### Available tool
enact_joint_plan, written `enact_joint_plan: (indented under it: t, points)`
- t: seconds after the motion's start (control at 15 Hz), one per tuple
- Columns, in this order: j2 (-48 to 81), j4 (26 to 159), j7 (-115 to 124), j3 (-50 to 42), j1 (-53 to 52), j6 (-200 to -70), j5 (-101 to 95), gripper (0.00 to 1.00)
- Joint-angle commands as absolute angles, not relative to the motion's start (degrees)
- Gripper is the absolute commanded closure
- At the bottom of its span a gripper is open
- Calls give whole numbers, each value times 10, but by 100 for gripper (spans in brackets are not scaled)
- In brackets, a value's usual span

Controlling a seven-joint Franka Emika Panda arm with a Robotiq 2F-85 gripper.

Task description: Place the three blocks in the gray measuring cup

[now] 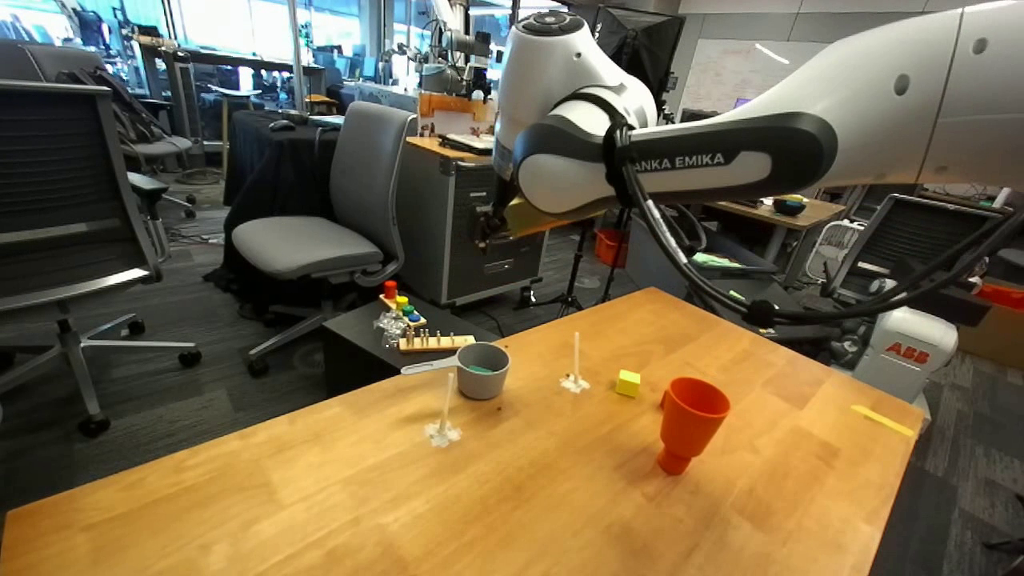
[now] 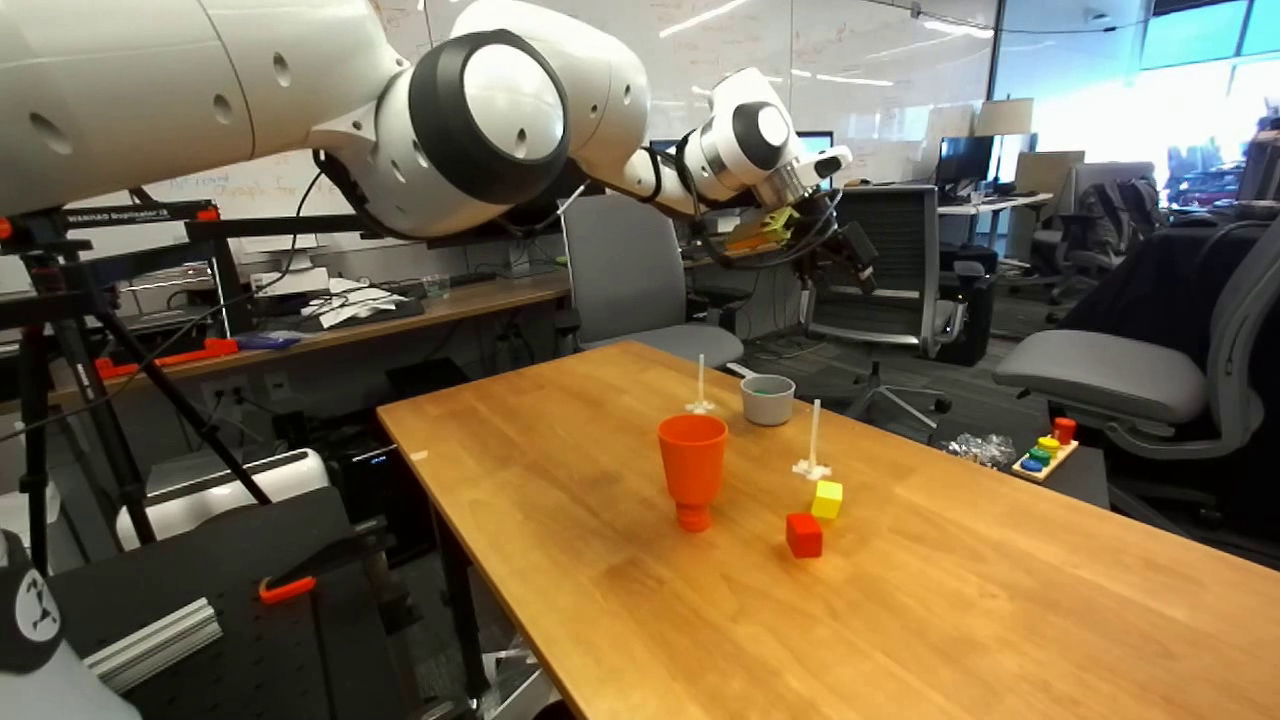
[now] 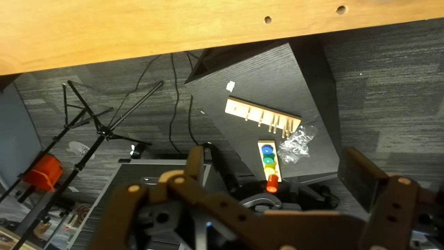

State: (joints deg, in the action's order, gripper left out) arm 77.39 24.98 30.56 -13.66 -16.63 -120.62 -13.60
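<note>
The gray measuring cup (image 1: 484,382) (image 2: 768,406) stands upright near the table edge, its thin handle pointing outward. Inside it a green block (image 1: 480,369) (image 2: 768,390) shows only in part. A yellow block (image 1: 628,384) (image 2: 827,499) rests on the tabletop, with a red block (image 2: 804,536) close beside it; in an exterior view the red one is mostly hidden behind the red cup. High up and beyond the table edge is my gripper (image 3: 277,170), away from cup and blocks. Its fingers (image 3: 195,163) stand wide apart, open, with nothing between them.
A tall red cup (image 1: 693,416) (image 2: 692,460) stands near the yellow and red blocks. Two thin white posts (image 1: 576,356) (image 2: 814,435) are taped upright beside the gray cup. Past the table edge, a low dark stand (image 3: 263,76) carries a pegboard (image 3: 262,113) and stacking toy.
</note>
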Motion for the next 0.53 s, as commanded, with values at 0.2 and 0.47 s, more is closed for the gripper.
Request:
enact_joint_plan:
  t: [0.2,0.47]
  points:
    - [836,233,343,-139,-161,-1219,-140,0]
    - [873,242,360,-143,-172,-1254,-144,0]
